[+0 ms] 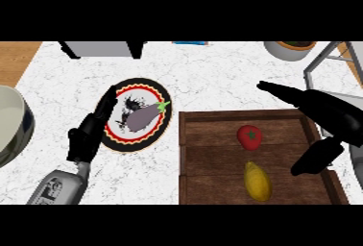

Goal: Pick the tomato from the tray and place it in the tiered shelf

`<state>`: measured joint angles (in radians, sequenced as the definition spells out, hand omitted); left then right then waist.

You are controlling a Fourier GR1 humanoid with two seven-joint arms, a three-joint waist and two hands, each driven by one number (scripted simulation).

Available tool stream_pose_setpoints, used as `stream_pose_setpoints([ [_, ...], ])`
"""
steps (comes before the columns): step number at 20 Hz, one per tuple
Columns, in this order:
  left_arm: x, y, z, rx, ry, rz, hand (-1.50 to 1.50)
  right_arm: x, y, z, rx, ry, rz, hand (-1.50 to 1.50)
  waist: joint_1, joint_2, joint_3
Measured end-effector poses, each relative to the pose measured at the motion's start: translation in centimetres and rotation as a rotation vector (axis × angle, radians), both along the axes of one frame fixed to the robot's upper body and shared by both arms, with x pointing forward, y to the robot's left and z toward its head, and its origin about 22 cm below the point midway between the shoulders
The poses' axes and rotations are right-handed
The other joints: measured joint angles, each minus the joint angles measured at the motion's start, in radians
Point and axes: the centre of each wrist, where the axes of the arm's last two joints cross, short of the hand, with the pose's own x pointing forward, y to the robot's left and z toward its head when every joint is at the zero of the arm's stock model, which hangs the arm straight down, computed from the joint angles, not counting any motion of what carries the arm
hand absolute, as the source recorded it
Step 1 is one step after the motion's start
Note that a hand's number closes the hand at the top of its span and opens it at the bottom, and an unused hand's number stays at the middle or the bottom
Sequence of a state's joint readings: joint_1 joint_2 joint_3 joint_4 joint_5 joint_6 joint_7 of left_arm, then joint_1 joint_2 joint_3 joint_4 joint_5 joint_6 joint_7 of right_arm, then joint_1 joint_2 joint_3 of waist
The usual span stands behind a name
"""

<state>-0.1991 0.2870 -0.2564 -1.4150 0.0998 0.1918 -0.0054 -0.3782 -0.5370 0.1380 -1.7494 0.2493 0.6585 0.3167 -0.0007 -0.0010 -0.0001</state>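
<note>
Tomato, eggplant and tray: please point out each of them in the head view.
tomato (249, 136), head view, middle of its red body.
eggplant (142, 116), head view, middle of its purple body.
tray (212, 153), head view, bare wooden floor left of the tomato.

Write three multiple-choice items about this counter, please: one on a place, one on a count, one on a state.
1. Where does the tomato lie? A in a sink; B in the wooden tray; C in a drawer.
2. How many things lie in the tray? A one; B two; C four.
3. How is the right hand? A open, holding nothing; B shut on the tomato; C out of view.

Answers:
1 B, it rests on the tray's boards.
2 B, the tomato and a yellow item.
3 A, its fingers are spread, apart from the tomato.
</note>
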Motion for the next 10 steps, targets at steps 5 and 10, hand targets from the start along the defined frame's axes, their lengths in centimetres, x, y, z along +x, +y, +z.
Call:
stream_pose_setpoints([
  [5, -0.2, 0.0, 0.0, 0.006, -0.006, 0.002, 0.0, -0.3, 0.6, -0.5, 0.004, 0.008, -0.01, -1.5, 0.001, 0.0, 0.0],
  [10, 0.2, -0.1, 0.3, 0.001, 0.002, 0.001, 0.0, -0.1, 1.2, -1.7, -0.007, 0.015, -0.02, -1.5, 0.002, 0.001, 0.0],
])
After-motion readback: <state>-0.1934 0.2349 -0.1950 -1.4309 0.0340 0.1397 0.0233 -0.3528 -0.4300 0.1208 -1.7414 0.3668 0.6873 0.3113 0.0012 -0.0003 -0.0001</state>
